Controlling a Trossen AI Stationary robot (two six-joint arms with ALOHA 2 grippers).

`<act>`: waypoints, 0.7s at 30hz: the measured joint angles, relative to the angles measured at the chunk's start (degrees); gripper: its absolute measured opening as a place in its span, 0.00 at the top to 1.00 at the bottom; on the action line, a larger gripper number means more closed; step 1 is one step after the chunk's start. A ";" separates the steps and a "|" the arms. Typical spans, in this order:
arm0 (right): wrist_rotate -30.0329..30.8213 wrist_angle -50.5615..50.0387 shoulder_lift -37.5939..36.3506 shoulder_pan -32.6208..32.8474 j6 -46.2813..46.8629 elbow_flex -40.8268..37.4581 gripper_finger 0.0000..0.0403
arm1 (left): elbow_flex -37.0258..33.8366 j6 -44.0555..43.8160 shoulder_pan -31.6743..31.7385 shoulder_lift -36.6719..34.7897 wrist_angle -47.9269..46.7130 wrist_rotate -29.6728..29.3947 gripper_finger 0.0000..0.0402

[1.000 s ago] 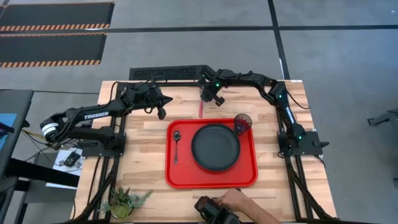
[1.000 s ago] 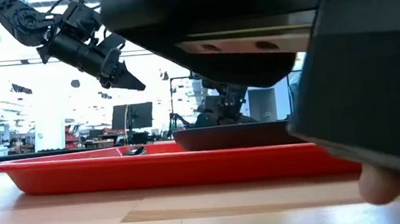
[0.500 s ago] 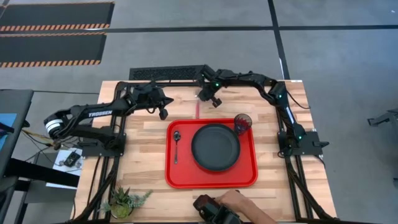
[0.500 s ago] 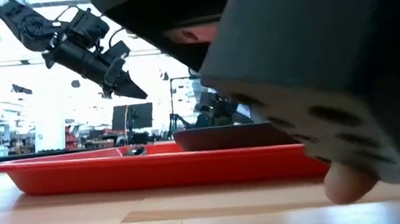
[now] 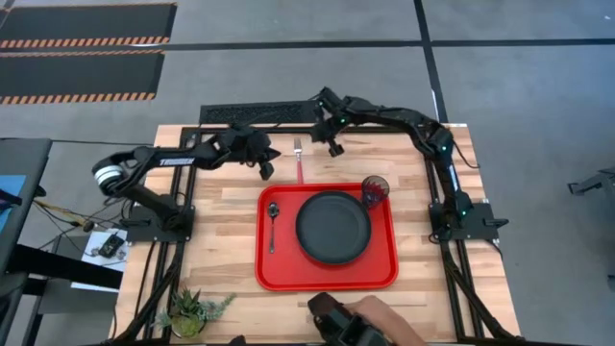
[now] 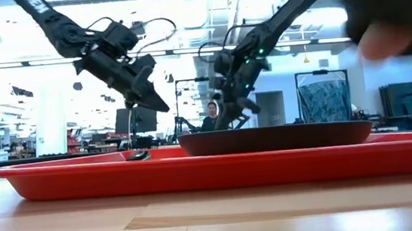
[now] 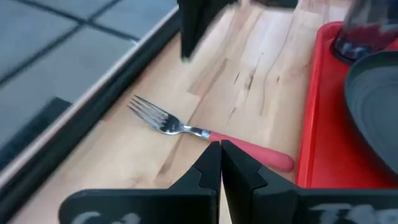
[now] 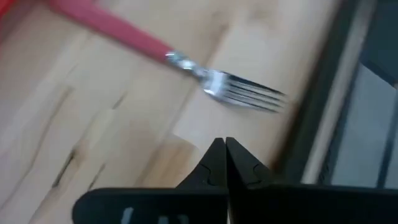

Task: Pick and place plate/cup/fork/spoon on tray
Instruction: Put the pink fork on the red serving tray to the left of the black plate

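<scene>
Fork (image 5: pixel 299 162) is lying on the table just beyond the tray (image 5: pixel 326 280), and I am hovering my closed left gripper (image 5: pixel 266 173) beside its red handle, needing to open before lowering squarely.

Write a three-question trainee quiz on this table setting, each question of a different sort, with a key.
1. True or false: the fork lies on the red tray.
2. Which item lies on the tray beside the plate, on the side away from the cup?
A. a knife
B. the spoon
C. a napkin
3. Fill in: the left gripper and the right gripper hang near the fork with their fingers ____.

Key:
1. False; it lies on the bare wooden table, beyond the tray's far rim.
2. B
3. shut
</scene>
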 joint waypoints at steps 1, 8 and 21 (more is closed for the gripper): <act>-0.08 0.29 -1.01 -0.33 1.39 -0.60 0.99 | 1.36 -1.41 -0.11 1.52 -0.89 0.20 1.00; -0.13 9.44 -12.85 -3.14 9.99 -13.96 1.00 | 9.92 -8.91 -2.61 9.86 -9.45 0.61 0.93; 7.90 38.41 -39.25 -2.39 32.94 -43.99 1.00 | 25.73 -22.77 -5.18 22.55 -23.02 -9.77 0.60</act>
